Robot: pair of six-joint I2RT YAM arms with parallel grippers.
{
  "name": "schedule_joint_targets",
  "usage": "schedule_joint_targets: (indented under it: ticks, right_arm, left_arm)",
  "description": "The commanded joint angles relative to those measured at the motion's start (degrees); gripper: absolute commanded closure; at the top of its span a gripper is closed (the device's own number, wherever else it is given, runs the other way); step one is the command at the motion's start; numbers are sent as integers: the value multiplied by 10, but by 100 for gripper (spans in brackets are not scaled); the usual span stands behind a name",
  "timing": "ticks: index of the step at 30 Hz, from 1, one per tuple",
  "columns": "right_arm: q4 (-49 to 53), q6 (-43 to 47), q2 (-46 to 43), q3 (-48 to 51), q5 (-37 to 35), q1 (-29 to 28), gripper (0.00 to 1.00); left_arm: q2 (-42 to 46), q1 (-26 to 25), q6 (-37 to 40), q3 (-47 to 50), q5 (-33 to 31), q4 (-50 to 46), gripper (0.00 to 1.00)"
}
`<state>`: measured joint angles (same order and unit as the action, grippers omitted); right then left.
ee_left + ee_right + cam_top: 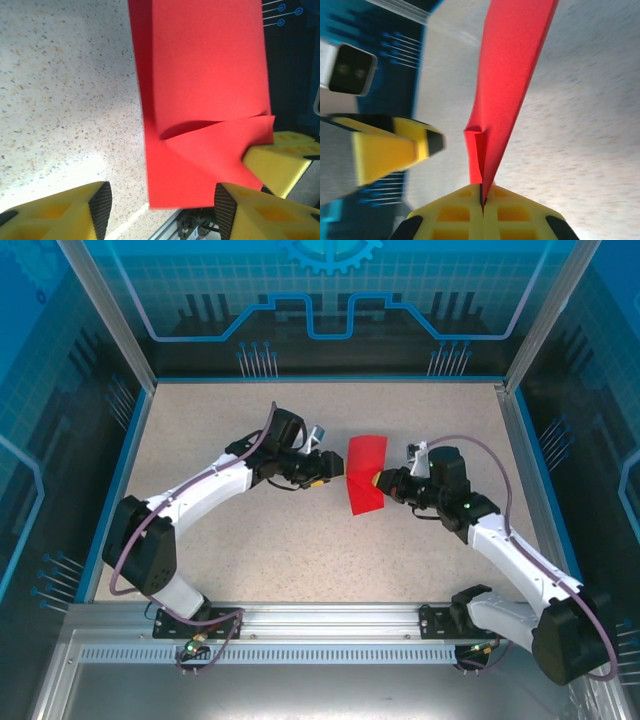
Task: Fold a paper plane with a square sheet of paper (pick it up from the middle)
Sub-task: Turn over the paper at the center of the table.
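The square sheet of paper (366,472) is bright red and hangs above the table's middle, bent over itself with one loose fold. My right gripper (377,481) is shut on its right edge; in the right wrist view the yellow jaws (482,194) pinch the paper (512,70) edge-on. My left gripper (337,478) is at the sheet's left side, open. In the left wrist view the paper (205,70) hangs ahead of the gripper (161,209), its lower edge between the spread pads (101,207), close to the right one.
The speckled tabletop (250,540) lies below, ringed by a blue rim and dark blue enclosure walls (110,430). A finger of the right gripper (280,162) shows past the sheet in the left wrist view. A finger of the left gripper (390,147) shows in the right wrist view.
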<state>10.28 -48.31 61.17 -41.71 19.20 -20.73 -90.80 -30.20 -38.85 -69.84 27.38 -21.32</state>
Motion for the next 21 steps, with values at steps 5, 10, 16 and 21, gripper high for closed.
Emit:
schedule_joint_targets:
  ticks: [5, 10, 16, 21]
  right_arm:
    - [299, 223, 53, -136, -331, -97, 100]
    - [385, 240, 141, -211, -560, -191, 100]
    - [460, 233, 273, -289, -716, -277, 100]
    - [478, 225, 377, -330, -732, -321, 100]
  left_arm:
    - [19, 20, 28, -15, -18, -37, 34]
    - [22, 44, 41, -23, -22, -50, 32]
    - [25, 82, 61, -24, -29, -81, 31]
    - [36, 118, 74, -11, -29, -93, 31]
